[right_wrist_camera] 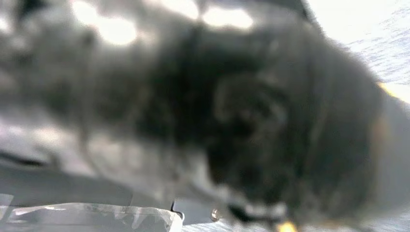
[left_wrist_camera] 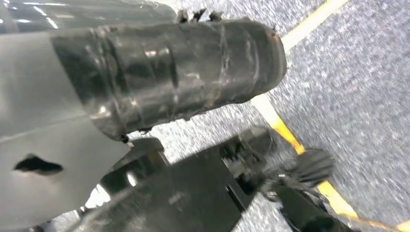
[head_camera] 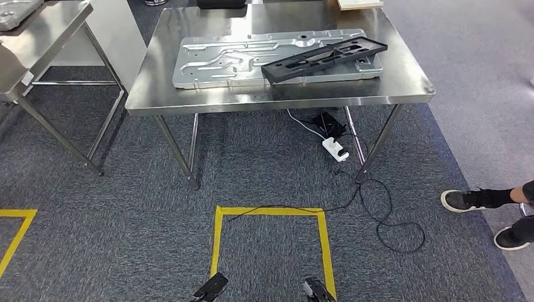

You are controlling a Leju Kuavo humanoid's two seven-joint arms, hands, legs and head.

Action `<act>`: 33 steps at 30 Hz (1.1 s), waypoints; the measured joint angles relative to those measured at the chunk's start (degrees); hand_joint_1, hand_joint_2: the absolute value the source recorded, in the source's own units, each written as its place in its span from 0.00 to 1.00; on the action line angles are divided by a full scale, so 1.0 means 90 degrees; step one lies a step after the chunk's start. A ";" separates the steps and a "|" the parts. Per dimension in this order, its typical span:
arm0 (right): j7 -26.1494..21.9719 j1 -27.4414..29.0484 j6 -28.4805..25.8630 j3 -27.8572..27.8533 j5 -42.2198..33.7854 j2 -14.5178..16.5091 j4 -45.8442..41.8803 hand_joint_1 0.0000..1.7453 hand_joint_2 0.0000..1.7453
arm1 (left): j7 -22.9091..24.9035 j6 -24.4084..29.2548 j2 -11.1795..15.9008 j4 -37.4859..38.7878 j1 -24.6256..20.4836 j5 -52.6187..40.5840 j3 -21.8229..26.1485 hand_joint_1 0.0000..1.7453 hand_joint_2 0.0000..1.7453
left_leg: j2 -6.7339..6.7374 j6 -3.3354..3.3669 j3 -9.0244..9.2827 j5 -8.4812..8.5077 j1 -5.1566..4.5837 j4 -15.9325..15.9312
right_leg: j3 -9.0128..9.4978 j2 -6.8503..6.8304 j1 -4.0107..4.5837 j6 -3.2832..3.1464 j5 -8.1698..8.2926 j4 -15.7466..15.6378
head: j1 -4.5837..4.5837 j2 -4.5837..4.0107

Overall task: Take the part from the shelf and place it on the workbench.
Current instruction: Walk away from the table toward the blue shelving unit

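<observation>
Up ahead on the bench (head_camera: 403, 88): black part (head_camera: 324, 58) lying across the metal panel (head_camera: 220, 60), long axis running left-right, slightly nearer the right side. Left hand (head_camera: 211, 287) and right hand (head_camera: 318, 290) hanging low, well short. Can't tell either grip, too blurry.

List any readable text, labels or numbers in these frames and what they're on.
None can be read.
Silver stamped metal panel on the steel workbench: embossed shapes, no legible lettering.
Black plastic part lying across the panel: no marking visible.
White power strip on the carpet under the workbench: too small to tell.
Yellow tape square on the floor: plain lines, no characters.
Both wrist views: too blurred to show any print.
</observation>
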 joint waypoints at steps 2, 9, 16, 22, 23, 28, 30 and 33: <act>-0.0009 -0.0036 0.0029 0.0061 -0.0021 0.0004 0.0122 0.00 0.00 | -0.0074 -0.0032 -0.0026 -0.0001 -0.0001 0.0112 -0.0001 0.00 0.00 | 0.0011 0.0021 -0.0214 0.0153 0.0004 0.0046 | -0.0142 0.0014 -0.0030 0.0063 -0.0617 0.0806 | 0.0018 0.0000; -0.0011 -0.0122 -0.0036 0.0257 -0.0030 0.0076 0.0408 0.00 0.00 | -0.0093 -0.0081 -0.0042 0.0000 0.0003 0.0231 -0.0001 0.00 0.00 | 0.0030 -0.0193 -0.1115 0.0454 0.0062 0.0627 | 0.1186 0.0030 -0.0186 0.0218 -0.0455 -0.0115 | 0.0030 0.0000; 0.0164 -0.0143 0.0059 0.0459 0.0130 0.0123 0.0602 0.00 0.00 | -0.0152 -0.0104 -0.0043 0.0001 0.0163 0.0413 -0.0001 0.00 0.00 | 0.0008 -0.0452 -0.1450 -0.0356 0.0164 0.1464 | 0.0956 0.0001 -0.0128 -0.0176 -0.0270 -0.0394 | 0.0030 0.0000; 0.0224 -0.0151 0.0104 0.0601 0.0006 0.0113 0.0703 0.00 0.00 | 0.0016 0.0090 -0.0041 0.0001 0.0236 0.0163 -0.0047 0.00 0.00 | 0.0093 -0.0460 -0.0860 -0.0120 0.0173 0.1781 | 0.0482 -0.0133 -0.0096 -0.0153 0.0079 -0.0361 | 0.0011 0.0000; 0.0191 -0.0151 0.0112 0.0610 -0.0016 0.0108 0.0714 0.00 0.00 | 0.0043 0.0122 -0.0033 0.0001 0.0239 0.0139 -0.0074 0.00 0.00 | 0.0160 -0.0441 -0.0520 -0.0105 0.0151 0.1317 | 0.0459 -0.0170 -0.0090 -0.0128 0.0114 -0.0356 | 0.0011 0.0000; 0.0093 -0.0163 0.0110 0.0687 -0.0038 0.0085 0.0769 0.00 0.00 | -0.0030 0.0086 0.0050 0.0001 0.0257 0.0347 -0.0110 0.00 0.00 | 0.0131 -0.0227 -0.0030 -0.0334 0.0089 0.0296 | 0.0428 -0.0377 -0.0074 0.0068 0.0213 -0.0330 | 0.0022 0.0000; 0.0093 -0.0167 0.0110 0.0711 -0.0021 0.0070 0.0784 0.00 0.00 | -0.0009 0.0069 0.0077 0.0002 0.0306 0.0429 -0.0110 0.00 0.00 | 0.0056 -0.0135 -0.0058 -0.0226 0.0113 0.0256 | 0.0276 -0.0224 -0.0078 0.0116 -0.0063 0.0032 | 0.0052 0.0000; 0.0067 -0.0159 0.0130 0.0756 0.0029 0.0035 0.0804 0.00 0.00 | 0.0015 0.0090 0.0090 0.0004 0.0320 0.0452 -0.0110 0.00 0.00 | -0.0070 -0.0054 -0.0192 -0.0126 0.0085 0.0294 | -0.0163 -0.0020 -0.0080 0.0133 -0.0699 0.1215 | 0.0078 0.0000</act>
